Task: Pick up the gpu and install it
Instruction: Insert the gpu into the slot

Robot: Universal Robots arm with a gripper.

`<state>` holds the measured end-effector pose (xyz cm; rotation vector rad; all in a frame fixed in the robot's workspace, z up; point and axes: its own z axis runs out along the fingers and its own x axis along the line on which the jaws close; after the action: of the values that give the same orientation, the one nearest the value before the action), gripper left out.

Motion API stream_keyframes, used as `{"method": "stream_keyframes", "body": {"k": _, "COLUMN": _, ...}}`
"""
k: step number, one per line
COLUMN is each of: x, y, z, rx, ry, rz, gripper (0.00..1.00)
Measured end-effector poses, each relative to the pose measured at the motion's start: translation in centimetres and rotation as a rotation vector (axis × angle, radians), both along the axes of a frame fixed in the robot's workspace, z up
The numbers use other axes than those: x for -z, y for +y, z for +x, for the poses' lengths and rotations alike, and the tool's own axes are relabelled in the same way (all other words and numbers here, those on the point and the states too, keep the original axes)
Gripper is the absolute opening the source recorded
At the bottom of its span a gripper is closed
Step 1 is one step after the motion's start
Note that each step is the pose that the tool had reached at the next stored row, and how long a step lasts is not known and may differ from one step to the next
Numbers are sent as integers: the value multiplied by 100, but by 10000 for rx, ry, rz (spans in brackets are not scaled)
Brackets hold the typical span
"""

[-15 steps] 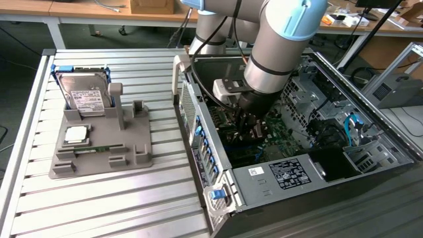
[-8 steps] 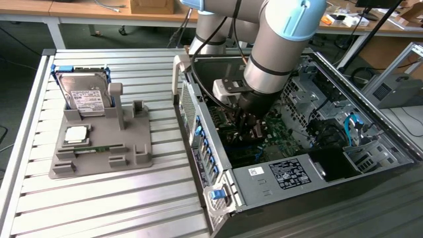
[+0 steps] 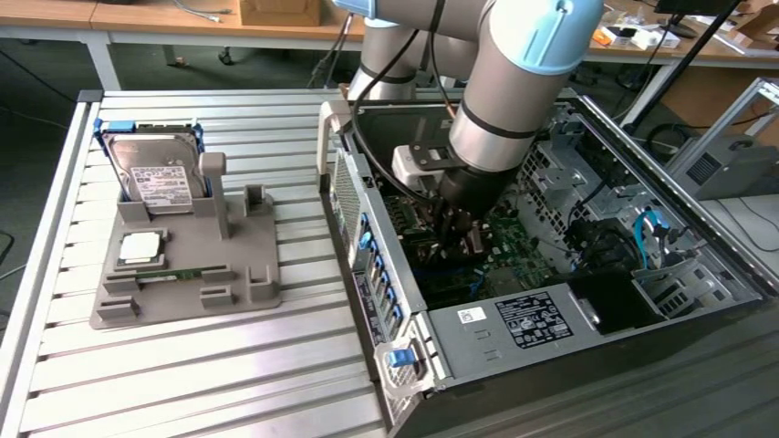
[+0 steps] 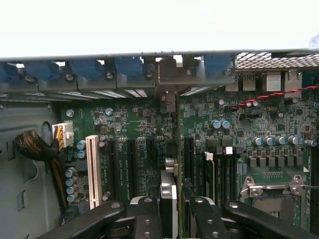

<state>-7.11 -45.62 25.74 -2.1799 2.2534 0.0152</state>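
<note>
on the exterior view's left, a holder (image 3: 182, 274) sat on the worktop (image 3: 182, 383); rightward, the jaws (image 4: 172, 209) were clamped on the gpu (image 4: 168, 199), edge-on, long axis running toward the case's (image 3: 487, 351) rear brackets, above the motherboard (image 4: 134, 149) slots

Green motherboard (image 4: 149, 149) showing a white slot (image 4: 92, 172) and black slots. Blue clips (image 4: 128, 67) lining the grey case (image 3: 487, 342). Black gripper (image 4: 174, 219) gripping the dark, silver-edged gpu (image 4: 168, 196). Grey holder tray (image 3: 182, 274) carrying a silver, white-labelled hard drive (image 3: 160, 178) in blue framing.
</note>
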Motion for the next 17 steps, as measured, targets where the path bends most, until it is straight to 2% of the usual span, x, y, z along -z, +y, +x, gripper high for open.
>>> {"method": "stream_keyframes", "body": {"k": 17, "x": 0, "y": 4, "z": 0, "rx": -133, "ry": 0, "rz": -3, "gripper": 27}}
